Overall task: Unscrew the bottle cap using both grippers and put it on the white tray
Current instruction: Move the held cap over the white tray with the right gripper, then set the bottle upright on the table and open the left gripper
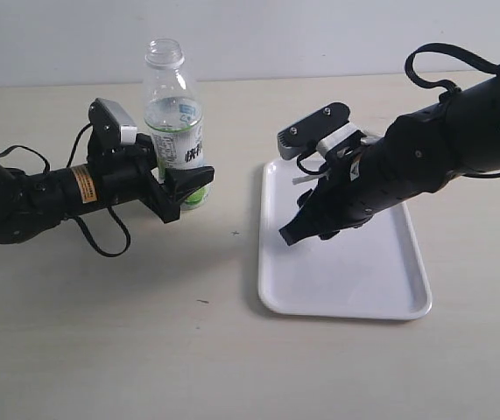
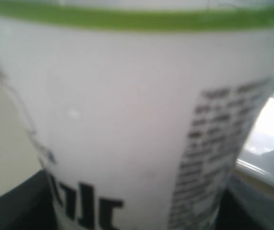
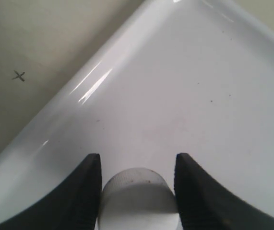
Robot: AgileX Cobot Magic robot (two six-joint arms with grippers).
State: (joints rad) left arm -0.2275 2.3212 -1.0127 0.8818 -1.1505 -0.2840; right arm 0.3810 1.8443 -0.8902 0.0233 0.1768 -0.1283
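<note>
Bottle cap (image 3: 137, 196), white with a ribbed side, sits pinched between the two black fingers (image 3: 86, 191) of my right gripper (image 3: 137, 157), both pressed against its sides, so that hand is closed on the cap. Behind the cap, my right wrist view shows the smooth white tray (image 3: 199, 96), with its raised rim running at a slant and the beige table (image 3: 41, 38) beyond, marked with a small cross (image 3: 18, 75). I cannot tell whether the cap touches the tray floor or hangs just over it. Seen from outside, my right gripper (image 1: 295, 229) points down at a slant over the left part of the white tray (image 1: 346, 280), and the cap itself is hidden there behind the fingers. The tray lies flat on the table (image 1: 144, 341), its long side running away from the camera. Farther back and to the left, well apart from the tray, my left gripper (image 1: 179, 182) is clamped around the lower part of the bottle (image 1: 172, 114), one jaw in front of the label and the other behind it. That bottle stands upright, its threaded neck (image 1: 164, 54) open at the top. In my left wrist view the label (image 2: 127, 120) fills almost everything, white under a green band, with blurred black print. Beyond the bottle rises a pale wall (image 1: 320, 35).
</note>
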